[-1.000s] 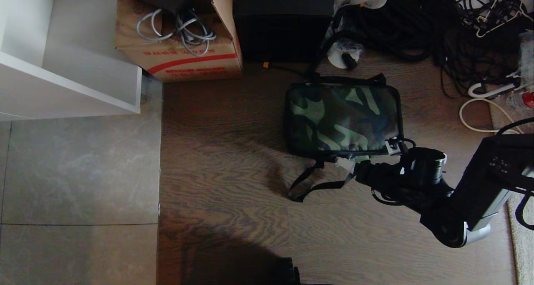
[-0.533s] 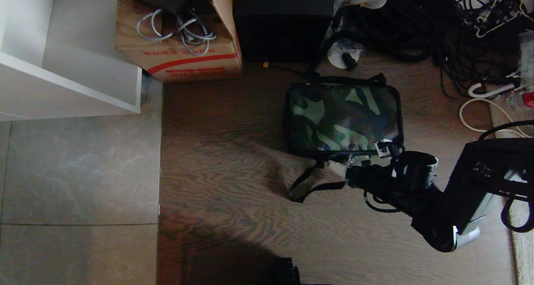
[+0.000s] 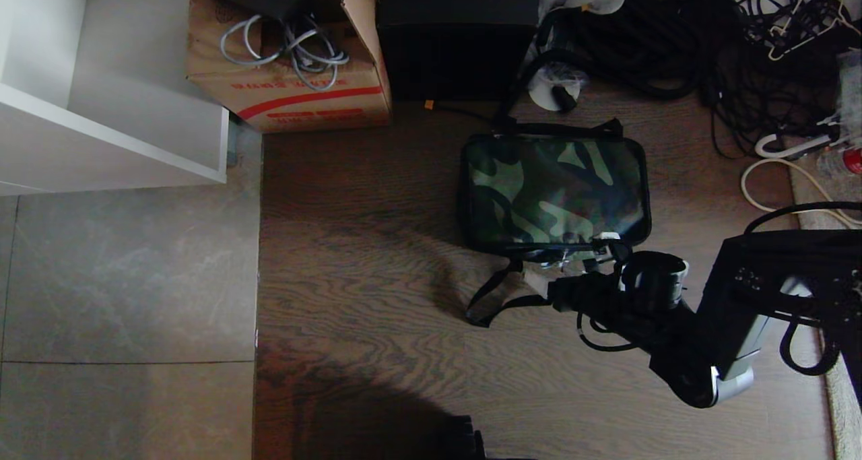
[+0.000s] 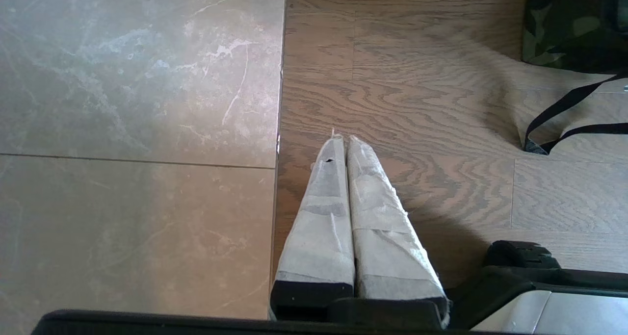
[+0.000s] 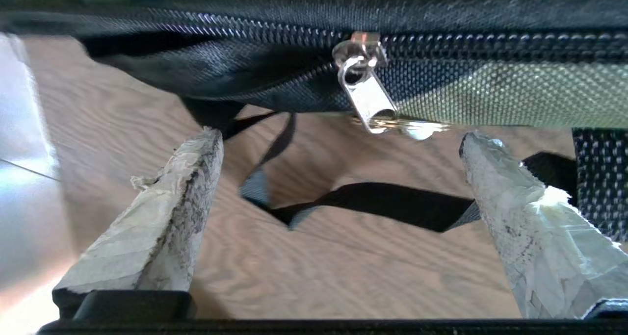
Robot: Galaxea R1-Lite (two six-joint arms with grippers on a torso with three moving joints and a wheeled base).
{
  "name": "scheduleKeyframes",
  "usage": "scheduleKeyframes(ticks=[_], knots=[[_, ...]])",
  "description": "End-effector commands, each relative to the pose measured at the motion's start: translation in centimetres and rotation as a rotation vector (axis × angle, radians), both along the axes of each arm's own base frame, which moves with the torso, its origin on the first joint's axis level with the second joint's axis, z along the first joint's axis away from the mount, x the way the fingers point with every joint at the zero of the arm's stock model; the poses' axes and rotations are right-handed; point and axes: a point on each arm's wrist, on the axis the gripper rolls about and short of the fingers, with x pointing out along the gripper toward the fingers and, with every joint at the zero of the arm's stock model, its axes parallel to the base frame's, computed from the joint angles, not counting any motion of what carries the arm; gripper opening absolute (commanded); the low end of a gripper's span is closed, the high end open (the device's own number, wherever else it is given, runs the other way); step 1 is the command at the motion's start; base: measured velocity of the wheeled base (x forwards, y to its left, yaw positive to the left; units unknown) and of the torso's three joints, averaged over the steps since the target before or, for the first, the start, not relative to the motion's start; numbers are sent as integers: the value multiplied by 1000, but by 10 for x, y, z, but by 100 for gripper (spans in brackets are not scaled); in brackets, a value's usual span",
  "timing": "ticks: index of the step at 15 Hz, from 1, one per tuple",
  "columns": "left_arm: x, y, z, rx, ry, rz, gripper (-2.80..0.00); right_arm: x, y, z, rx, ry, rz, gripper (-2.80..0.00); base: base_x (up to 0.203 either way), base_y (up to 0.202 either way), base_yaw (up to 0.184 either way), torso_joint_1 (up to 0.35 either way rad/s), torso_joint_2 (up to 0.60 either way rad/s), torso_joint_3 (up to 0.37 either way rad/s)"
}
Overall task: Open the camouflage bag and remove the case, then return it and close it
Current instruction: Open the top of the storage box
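Only red-striped cardboard box (image 3: pixel 289 76), print unreadable

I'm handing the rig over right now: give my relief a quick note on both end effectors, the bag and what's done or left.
Right end effector: open, at the near edge of the camouflage bag, fingers either side of the silver zipper pull, not gripping it.
Left end effector: shut, empty, parked over the floor, away from the bag.
Bag lies flat on the wood floor, strap trailing; the case is not visible.
Done: approach only.
Left: grip the pull, unzip, remove the case, return it, zip shut.
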Motion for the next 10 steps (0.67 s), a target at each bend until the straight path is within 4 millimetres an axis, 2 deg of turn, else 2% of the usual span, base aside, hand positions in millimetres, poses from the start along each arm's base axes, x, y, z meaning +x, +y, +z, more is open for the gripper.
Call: scheduleKeyframes(ticks=[1, 10], knots=[[0, 0, -2, -1, 6, 0, -280, 5, 1, 1, 1, -24, 0, 0, 0, 0, 0, 0, 0, 0], [0, 0, -2, -1, 6, 0, -280, 12, 2, 7, 20, -76, -13, 0, 0, 0, 0, 0, 0, 0]])
